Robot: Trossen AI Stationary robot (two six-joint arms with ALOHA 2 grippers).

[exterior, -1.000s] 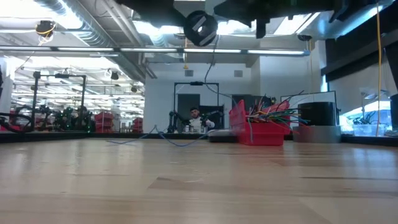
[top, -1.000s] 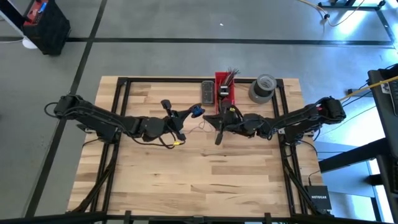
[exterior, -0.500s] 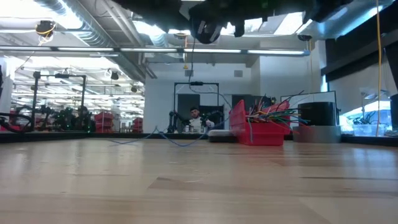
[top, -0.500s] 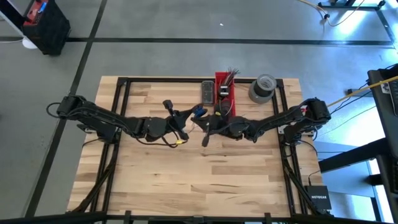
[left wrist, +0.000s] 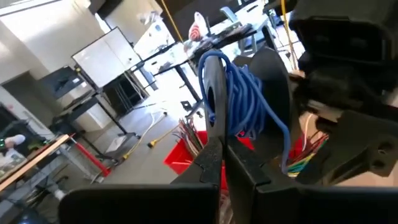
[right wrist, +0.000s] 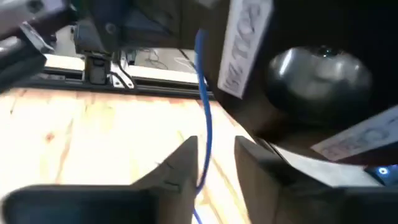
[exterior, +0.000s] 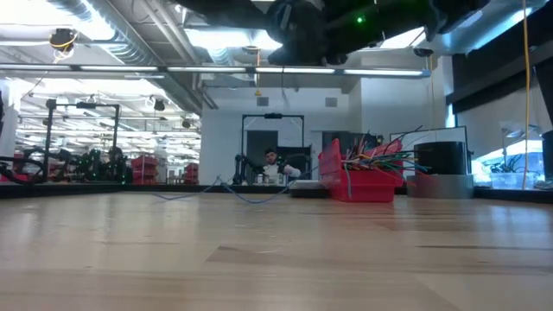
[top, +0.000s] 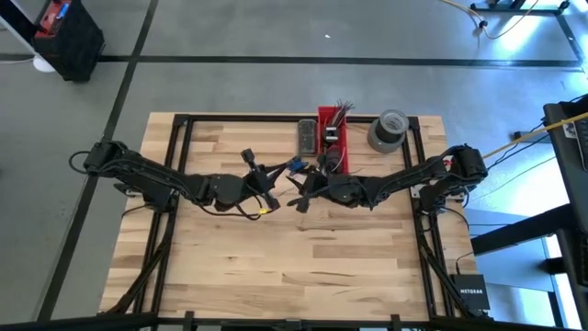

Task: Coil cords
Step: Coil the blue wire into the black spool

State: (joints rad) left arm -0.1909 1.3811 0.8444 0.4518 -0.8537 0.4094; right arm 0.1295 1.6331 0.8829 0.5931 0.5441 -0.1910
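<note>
A blue cord is wound into a small coil (left wrist: 249, 99) around my left gripper (left wrist: 217, 127), which is shut and held level above the middle of the table (top: 287, 169). One strand of the blue cord (right wrist: 205, 118) leads off to my right gripper (right wrist: 214, 152) and runs through the gap between its open fingers. My right gripper (top: 304, 194) is close beside the left one, on its near right side. In the low view both show only as dark shapes at the top (exterior: 298, 30). Thin loose cords (exterior: 233, 192) lie on the far part of the table. My left gripper carries the blue coil's loops (left wrist: 239, 109) around its shut fingers, near their free ends. The coil is lifted clear of the table. Whether a strand is also pinched between the fingers is hidden by the loops.
A red bin (top: 333, 129) with short multicoloured wire ends stands at the far edge. A dark box (top: 306, 136) is on its left and a grey tape roll (top: 388, 129) on its right. A black cable with a yellow tip (top: 262, 210) hangs under my left arm. A person (exterior: 272, 164) sits far behind the table.
My right gripper has moved toward the table's left edge and a little down, closing in on my left gripper and the blue coil, and it has rolled about its own axis. My left gripper has stayed in place with the coil.
</note>
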